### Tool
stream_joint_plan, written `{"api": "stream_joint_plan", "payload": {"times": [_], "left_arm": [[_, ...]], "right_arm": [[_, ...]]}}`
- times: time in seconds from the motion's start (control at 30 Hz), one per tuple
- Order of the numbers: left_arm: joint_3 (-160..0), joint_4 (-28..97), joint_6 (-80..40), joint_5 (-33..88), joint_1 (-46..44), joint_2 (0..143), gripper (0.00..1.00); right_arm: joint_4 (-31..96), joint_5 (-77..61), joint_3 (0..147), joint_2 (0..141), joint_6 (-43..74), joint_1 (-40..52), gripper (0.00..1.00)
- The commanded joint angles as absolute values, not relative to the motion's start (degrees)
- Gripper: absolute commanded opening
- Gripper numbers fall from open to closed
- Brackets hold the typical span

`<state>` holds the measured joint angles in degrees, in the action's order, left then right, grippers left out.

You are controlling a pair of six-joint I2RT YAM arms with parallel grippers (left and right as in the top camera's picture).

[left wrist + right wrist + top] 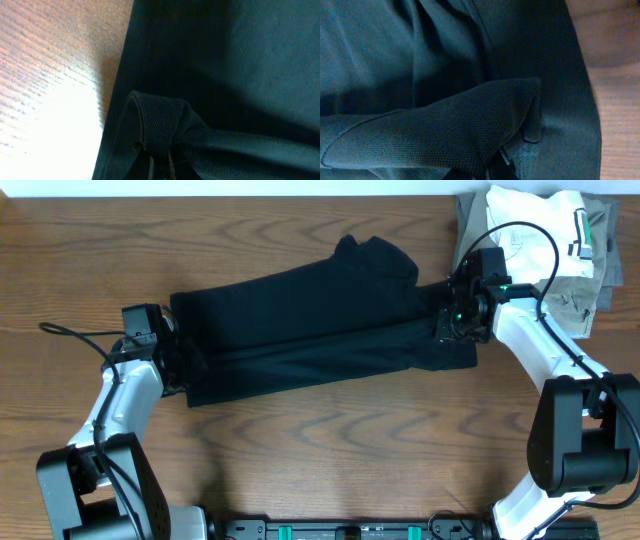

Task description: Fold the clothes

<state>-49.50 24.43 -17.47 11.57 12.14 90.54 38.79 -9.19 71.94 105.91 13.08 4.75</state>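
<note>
My left tool and right tool are pinched tight on opposite ends of the clothes, likely so the long edge lifts evenly for folding.

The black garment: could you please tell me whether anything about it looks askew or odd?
Yes: the garment lies slanted on the table, not square to its edge, and it is bunched into a rumpled hump near the right gripper. Each end is pinched into a fold, the other one by the left gripper.
</note>
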Motion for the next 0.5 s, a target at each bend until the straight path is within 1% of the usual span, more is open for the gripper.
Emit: {"api": "stream_joint_plan", "payload": {"times": [0.0,0.03,0.07,0.1,0.17,0.2,0.27,0.37,0.47], "left_arm": [[-50.6,23.3,-16.3,9.1,12.1,91.8,0.07],[-50.6,23.0,-16.3,9.1,12.1,92.0,0.10],[-50.6,22.8,-16.3,9.1,12.1,92.1,0.16],[-50.6,22.7,-16.3,9.1,12.1,92.1,0.26],[-50.6,22.8,-16.3,9.1,12.1,92.2,0.40],[-50.6,22.8,-16.3,9.1,12.1,92.2,0.47],[-50.6,22.8,-15.8,9.1,12.1,92.2,0.56],[-50.7,22.8,-15.0,9.1,12.2,91.9,0.65],[-51.3,23.7,-15.0,9.1,12.2,91.2,0.71]], "right_arm": [[37.2,-7.7,72.8,106.2,12.3,4.2,0.04],[37.0,-7.8,72.8,106.2,12.3,4.2,0.11],[36.9,-7.7,72.8,106.2,12.3,4.2,0.19],[36.9,-7.7,72.8,106.2,12.3,4.2,0.29],[37.1,-7.8,72.8,106.2,12.3,4.2,0.40],[37.1,-7.8,72.8,106.2,12.3,4.2,0.42],[37.1,-8.1,72.8,106.1,12.3,4.2,0.45],[38.2,-8.5,73.4,105.4,12.3,4.2,0.47],[41.2,-8.4,75.5,103.9,11.1,4.2,0.49]]}}
